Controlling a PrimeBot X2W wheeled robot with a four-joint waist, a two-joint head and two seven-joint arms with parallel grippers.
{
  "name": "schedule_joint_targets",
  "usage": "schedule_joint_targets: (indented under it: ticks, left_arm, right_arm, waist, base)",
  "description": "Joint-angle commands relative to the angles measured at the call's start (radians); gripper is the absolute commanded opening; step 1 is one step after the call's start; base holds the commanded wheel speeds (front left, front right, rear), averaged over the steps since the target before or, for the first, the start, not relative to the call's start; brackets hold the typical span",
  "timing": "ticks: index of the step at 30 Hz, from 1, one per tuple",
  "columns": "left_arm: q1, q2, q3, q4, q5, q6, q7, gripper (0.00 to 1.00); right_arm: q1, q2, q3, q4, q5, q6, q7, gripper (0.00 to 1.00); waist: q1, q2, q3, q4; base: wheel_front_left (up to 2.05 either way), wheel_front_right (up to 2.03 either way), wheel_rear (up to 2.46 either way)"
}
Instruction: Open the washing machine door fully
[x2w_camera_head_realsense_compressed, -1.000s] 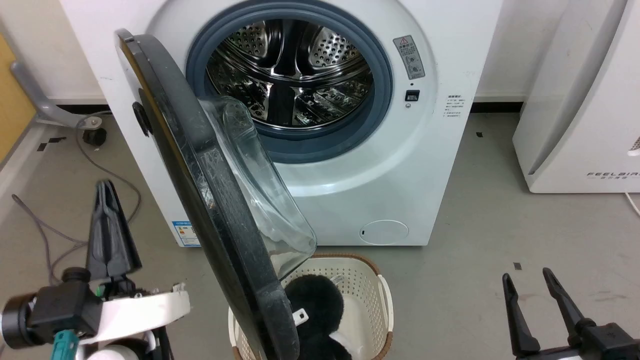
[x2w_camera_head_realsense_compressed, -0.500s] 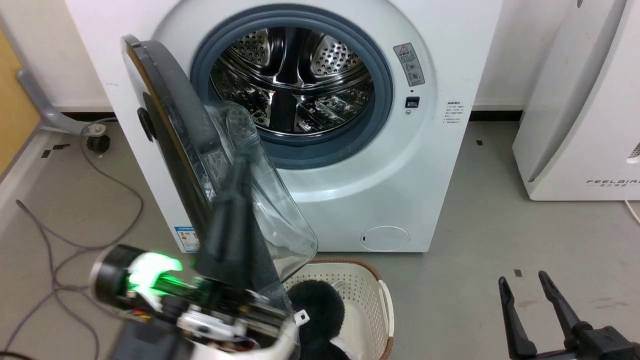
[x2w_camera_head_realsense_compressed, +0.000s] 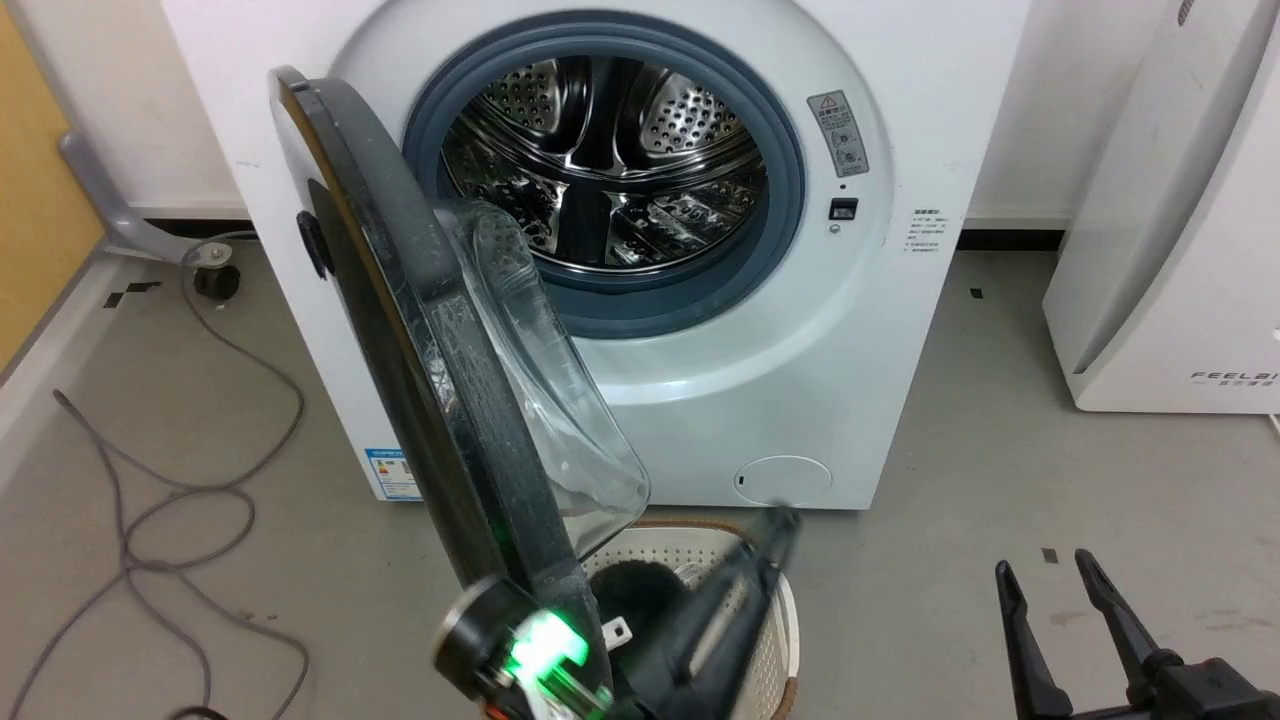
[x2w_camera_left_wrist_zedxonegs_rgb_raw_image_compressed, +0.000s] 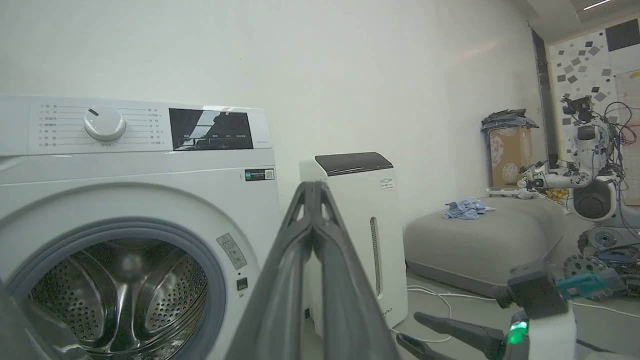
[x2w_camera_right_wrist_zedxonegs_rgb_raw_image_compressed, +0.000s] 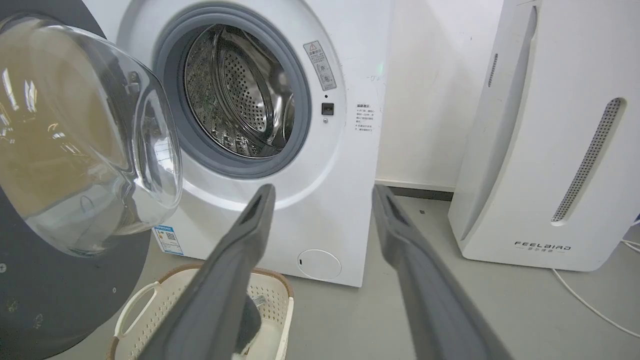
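The white washing machine (x2w_camera_head_realsense_compressed: 800, 330) stands ahead with its steel drum (x2w_camera_head_realsense_compressed: 610, 160) exposed inside the grey rubber ring. Hinged at the left, the washing machine door (x2w_camera_head_realsense_compressed: 440, 370) stands out toward me almost edge-on, its clear glass bowl (x2w_camera_head_realsense_compressed: 540, 380) bulging right. My left gripper (x2w_camera_head_realsense_compressed: 783, 522) is blurred just right of the door's lower edge, above the basket, fingers shut (x2w_camera_left_wrist_zedxonegs_rgb_raw_image_compressed: 312, 186) with nothing between them. My right gripper (x2w_camera_head_realsense_compressed: 1042, 565) hangs open and empty at the lower right, apart from the door. In the right wrist view, the door (x2w_camera_right_wrist_zedxonegs_rgb_raw_image_compressed: 85, 135) is at the left of my right gripper (x2w_camera_right_wrist_zedxonegs_rgb_raw_image_compressed: 322, 192).
A cream laundry basket (x2w_camera_head_realsense_compressed: 680, 540) holding something dark sits on the floor under the door's lower edge. A white FEELBIRD appliance (x2w_camera_head_realsense_compressed: 1170, 250) stands to the right. A grey cable (x2w_camera_head_realsense_compressed: 200, 480) loops on the floor at left, near a caster (x2w_camera_head_realsense_compressed: 215, 282). Another robot (x2w_camera_left_wrist_zedxonegs_rgb_raw_image_compressed: 585, 165) stands beyond a grey cushion (x2w_camera_left_wrist_zedxonegs_rgb_raw_image_compressed: 480, 240).
My left gripper has swung from the left of the door, across its front, to the right of its lower edge above the basket. The head camera shifted slightly. The door's angle looks unchanged.
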Motion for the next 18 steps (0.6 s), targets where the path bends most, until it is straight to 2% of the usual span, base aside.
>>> schedule_joint_targets:
  ticks: [1,8,18]
  left_arm:
    - [0.026,0.010,-0.017,0.023,0.012,-0.005,-0.004,0.00]
    - [0.076,0.027,-0.038,0.120,0.019,0.009,-0.004,0.00]
    - [0.081,0.027,0.044,0.275,-0.017,0.063,-0.004,0.00]
  right_arm:
    - [0.013,0.005,0.000,-0.001,0.010,0.001,-0.005,1.00]
    - [0.010,0.005,-0.003,0.001,0.011,0.001,-0.005,1.00]
    - [0.004,0.005,0.000,0.009,0.014,0.001,-0.005,1.00]
  waist:
    - [0.0000,0.0000,0.003,0.005]
    - [0.0000,0.0000,0.011,0.022]
    - [0.0000,0.0000,0.024,0.039]
  base:
    - [0.00,0.00,0.00]
    - [0.00,0.00,0.00]
    - [0.00,0.00,0.00]
